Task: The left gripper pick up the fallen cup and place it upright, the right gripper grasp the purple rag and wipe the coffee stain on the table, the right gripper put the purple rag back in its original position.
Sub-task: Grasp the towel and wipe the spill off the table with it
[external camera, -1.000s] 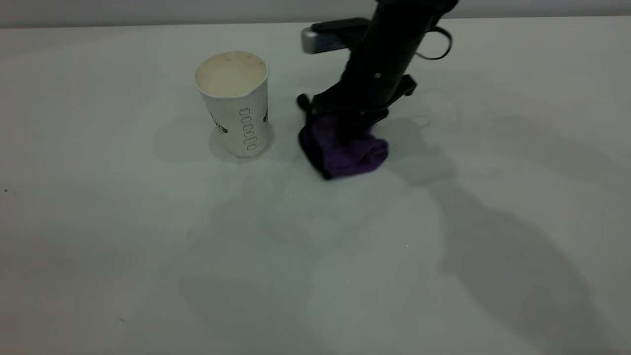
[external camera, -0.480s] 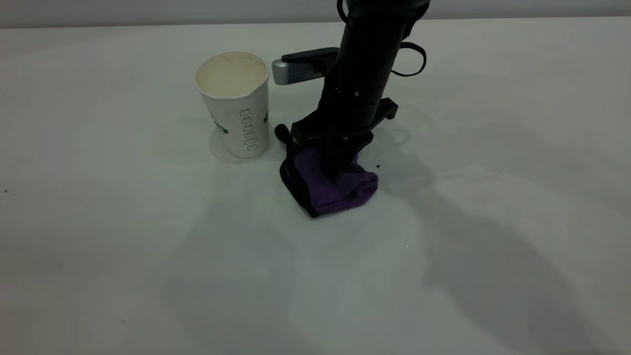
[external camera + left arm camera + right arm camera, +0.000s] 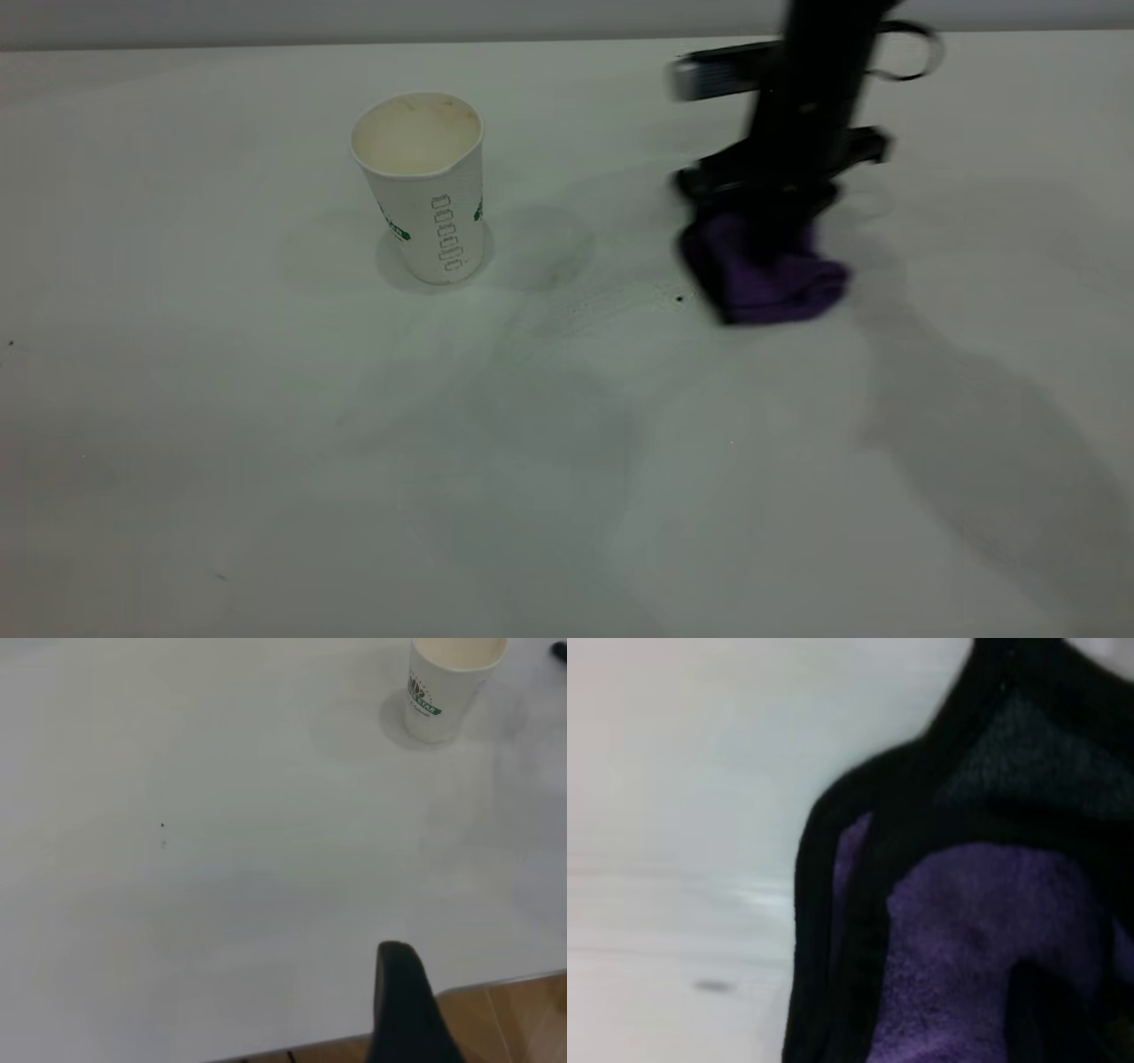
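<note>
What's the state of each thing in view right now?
cup: upright, empty, standing free on the table.
purple rag: bunched, held by the right tool, touching the table.
right tool: shut on the rag, off to the cup's right.
left tool: near the table edge, far from the cup.
coffee stain: none visible; only a tiny speck.

My right arm: black tubular body, silver-grey block jutting sideways, thin wire loop at side, black tool. Left tool: one dark rounded finger showing.
</note>
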{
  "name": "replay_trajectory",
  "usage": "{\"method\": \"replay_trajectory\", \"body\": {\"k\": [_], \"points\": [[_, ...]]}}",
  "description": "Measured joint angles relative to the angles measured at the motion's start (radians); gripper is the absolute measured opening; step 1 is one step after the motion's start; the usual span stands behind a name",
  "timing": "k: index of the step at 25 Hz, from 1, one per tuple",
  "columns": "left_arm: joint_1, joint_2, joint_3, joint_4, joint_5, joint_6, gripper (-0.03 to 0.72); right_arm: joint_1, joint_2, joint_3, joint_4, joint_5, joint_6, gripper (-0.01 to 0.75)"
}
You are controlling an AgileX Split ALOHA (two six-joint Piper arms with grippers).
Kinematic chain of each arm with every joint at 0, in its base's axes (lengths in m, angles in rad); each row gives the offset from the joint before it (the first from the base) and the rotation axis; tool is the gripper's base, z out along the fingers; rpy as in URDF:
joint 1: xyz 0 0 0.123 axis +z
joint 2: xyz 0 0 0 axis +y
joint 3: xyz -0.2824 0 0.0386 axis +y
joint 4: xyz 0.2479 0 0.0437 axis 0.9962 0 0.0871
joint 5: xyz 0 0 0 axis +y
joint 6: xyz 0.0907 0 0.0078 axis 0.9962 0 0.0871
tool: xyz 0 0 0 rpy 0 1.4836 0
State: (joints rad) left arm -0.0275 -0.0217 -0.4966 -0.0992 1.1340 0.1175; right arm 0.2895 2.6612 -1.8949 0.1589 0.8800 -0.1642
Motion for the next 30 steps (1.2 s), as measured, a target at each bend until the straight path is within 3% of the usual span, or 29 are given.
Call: {"method": "replay_trajectory", "body": {"k": [5,9,12,18,21,25,30], "points": [[0.0,0.0,0.0,0.0,0.0,0.0,0.473,-0.154,0.0,0.0,-0.002,0.073,0.027,0.051],[0.0,0.0,0.0,0.0,0.0,0.0,0.473,-0.215,0.004,0.0,0.073,0.109,-0.007,0.065],[0.0,0.0,0.0,0.0,0.0,0.0,0.473,-0.214,0.006,0.0,0.086,0.119,-0.06,0.114],[0.0,0.0,0.0,0.0,0.0,0.0,0.473,-0.181,0.005,0.0,0.082,0.156,-0.101,0.361],[0.0,0.0,0.0,0.0,0.0,0.0,0.473,-0.17,-0.005,0.002,0.084,0.194,-0.101,0.444],[0.0,0.0,0.0,0.0,0.0,0.0,0.473,-0.17,-0.066,0.012,0.085,0.284,-0.096,0.46],[0.0,0.0,0.0,0.0,0.0,0.0,0.473,-0.17,-0.235,0.012,0.089,0.308,-0.083,0.43]]}}
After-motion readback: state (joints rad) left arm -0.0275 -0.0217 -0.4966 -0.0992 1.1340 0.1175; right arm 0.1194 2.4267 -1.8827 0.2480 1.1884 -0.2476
